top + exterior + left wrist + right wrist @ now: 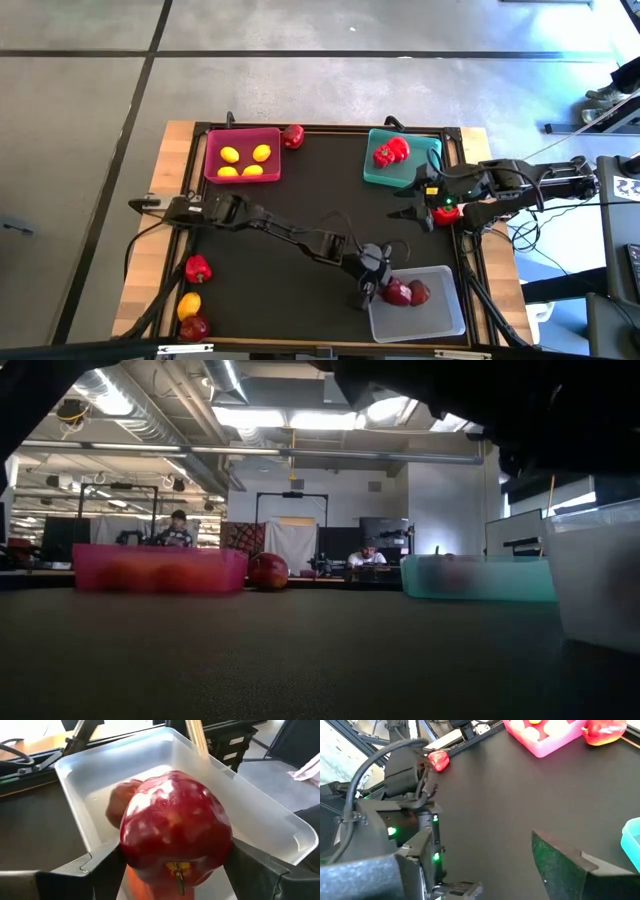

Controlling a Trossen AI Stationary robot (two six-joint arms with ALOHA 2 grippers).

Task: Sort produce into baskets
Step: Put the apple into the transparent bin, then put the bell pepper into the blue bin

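Three loose pieces sit at the lower left of the overhead picture: a red pepper [198, 268], a yellow lemon [188, 305] under it and a dark apple [194, 327] at the very edge. Up top left, the pink basket [241, 136] holds the lemons [245, 162], and another apple [292, 136] lies just beside its right wall. Moving to the middle, the left arm stretches across the black mat and the left gripper [372, 290] hangs at the edge of the clear basket [438, 322], lower right, fingers [257, 870] clamped on a big red apple [175, 827]; a second apple [120, 805] already lies in that tray. Upper right now: the teal basket [425, 146] with red peppers [390, 151] inside. Just below it the right gripper [418, 202] hovers, fingers apart and empty, with one more pepper [446, 213] close by at the mat's right edge.
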